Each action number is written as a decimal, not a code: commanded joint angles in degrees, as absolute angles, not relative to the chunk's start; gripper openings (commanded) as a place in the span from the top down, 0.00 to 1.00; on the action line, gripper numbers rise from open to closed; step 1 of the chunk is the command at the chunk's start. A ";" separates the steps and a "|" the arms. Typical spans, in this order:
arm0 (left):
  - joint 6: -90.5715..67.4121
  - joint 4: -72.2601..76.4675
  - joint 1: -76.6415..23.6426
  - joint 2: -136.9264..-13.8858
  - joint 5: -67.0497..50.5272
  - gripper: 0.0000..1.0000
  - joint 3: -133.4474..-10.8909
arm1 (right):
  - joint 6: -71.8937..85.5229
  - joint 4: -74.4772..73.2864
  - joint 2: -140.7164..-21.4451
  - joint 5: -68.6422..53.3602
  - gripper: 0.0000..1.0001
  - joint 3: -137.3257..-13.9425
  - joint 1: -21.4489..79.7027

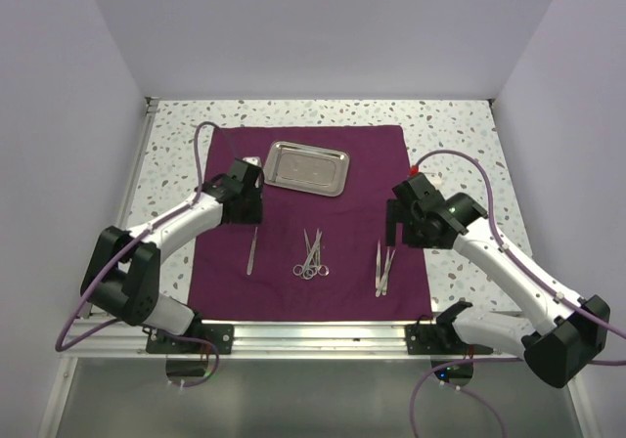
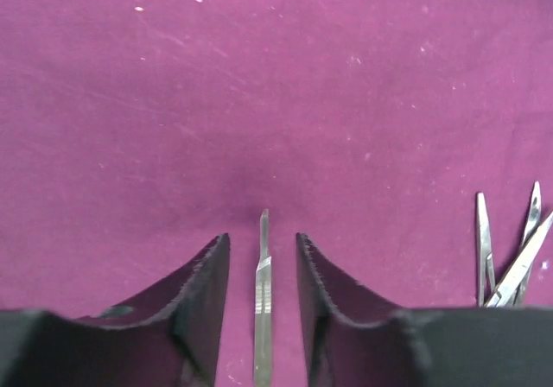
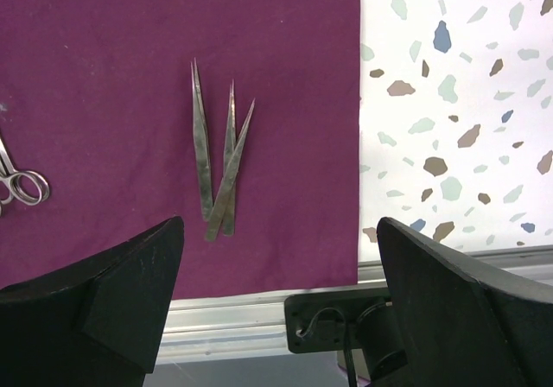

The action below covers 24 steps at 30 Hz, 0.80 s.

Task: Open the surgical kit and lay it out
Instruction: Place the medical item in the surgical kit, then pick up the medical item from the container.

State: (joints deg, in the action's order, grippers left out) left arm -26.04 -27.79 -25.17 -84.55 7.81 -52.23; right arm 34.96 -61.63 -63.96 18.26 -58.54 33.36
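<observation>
Overhead: steel tray (image 1: 308, 167) empty on cloth (image 1: 342, 145); left fingers (image 2: 207, 288) parted astride scalpel (image 2: 263, 318); right fingers (image 3: 138, 275) wide, empty.

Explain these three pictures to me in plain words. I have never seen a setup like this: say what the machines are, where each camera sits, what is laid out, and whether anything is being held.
These are two robot arms bolted to the near edge of a speckled table. The overhead picture looks down from above and behind them. The other two come from cameras on each wrist, so the dark shapes at the bottom are that arm's own fingers.

A purple cloth lies spread flat. On it are a shiny steel tray at the back, a single slim instrument on the left, a bunch of scissors in the middle, and tweezers on the right.

The left hand is open, its fingers either side of the slim instrument without gripping it. The right hand is open wide above the tweezers. Nothing is held.
</observation>
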 commanded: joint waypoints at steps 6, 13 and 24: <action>-21.72 -26.54 -24.79 -89.46 12.65 0.57 -66.95 | 35.42 -62.58 -60.91 19.42 0.03 -58.18 33.49; -17.14 -27.07 -22.59 -109.21 12.22 0.60 -89.62 | 35.51 -65.12 -60.29 22.50 0.02 -60.55 33.49; -15.73 -34.01 -20.48 -134.64 8.79 0.63 -123.39 | 36.04 -68.38 -62.14 25.66 0.02 -62.58 33.49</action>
